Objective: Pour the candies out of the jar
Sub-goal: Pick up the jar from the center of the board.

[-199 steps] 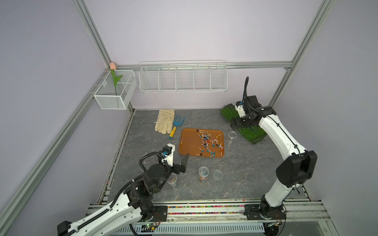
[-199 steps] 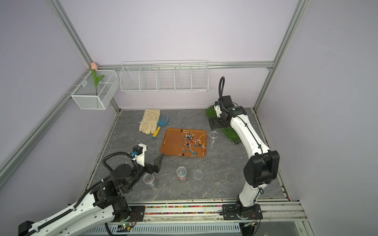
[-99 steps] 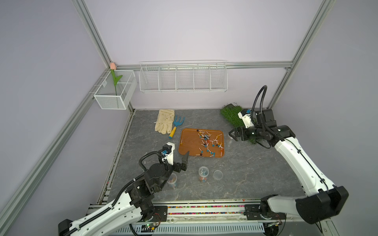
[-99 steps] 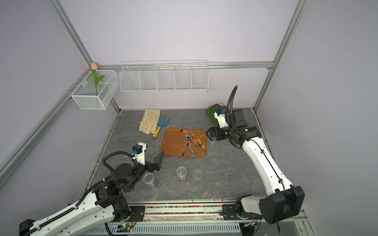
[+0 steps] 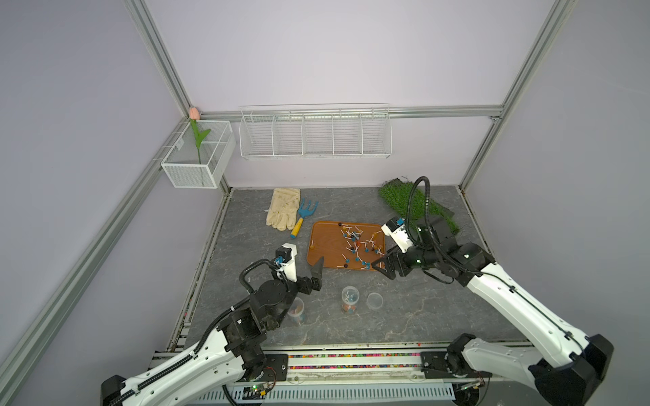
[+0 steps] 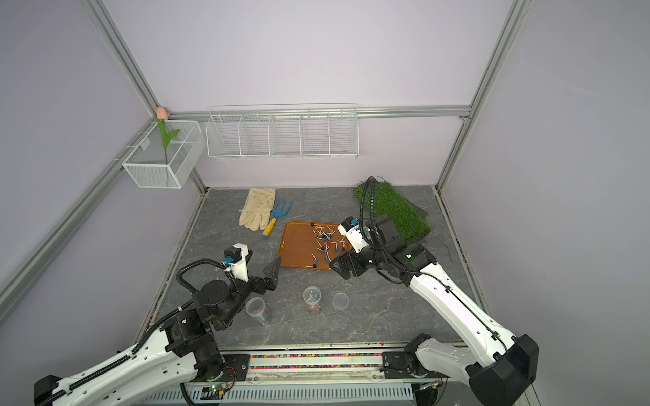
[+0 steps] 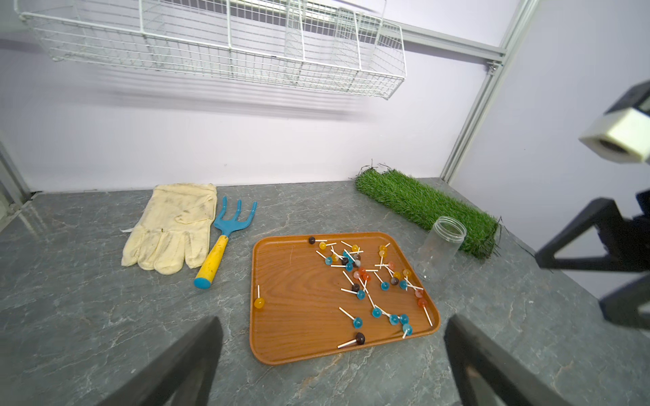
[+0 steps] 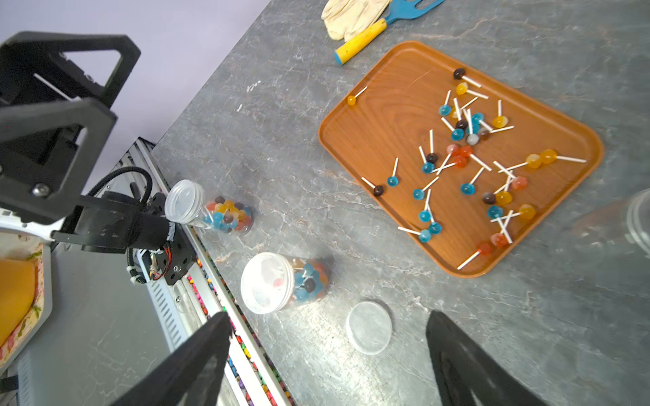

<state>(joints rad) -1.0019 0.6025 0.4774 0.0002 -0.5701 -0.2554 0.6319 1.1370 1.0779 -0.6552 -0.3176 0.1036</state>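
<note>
The right gripper (image 5: 383, 269), jaws spread like the left gripper (image 5: 317, 277), has been swung from the emptied clear plastic jar (image 7: 444, 246) toward a lidded, candy-filled jar (image 5: 350, 298).

Empty jar (image 8: 638, 218): blurred and cut by the frame edge in the right wrist view; behind the right arm (image 5: 422, 260) in both top views.
Lidded jar (image 5: 298, 313): partly covered by the left arm (image 5: 271, 298) in a top view.
Wire rack (image 7: 225, 45): smeared, upper part cropped, left wrist view.
Glove (image 8: 355, 17): only finger ends in frame, right wrist view.
Candies (image 5: 355, 246): too small to count in both top views.
</note>
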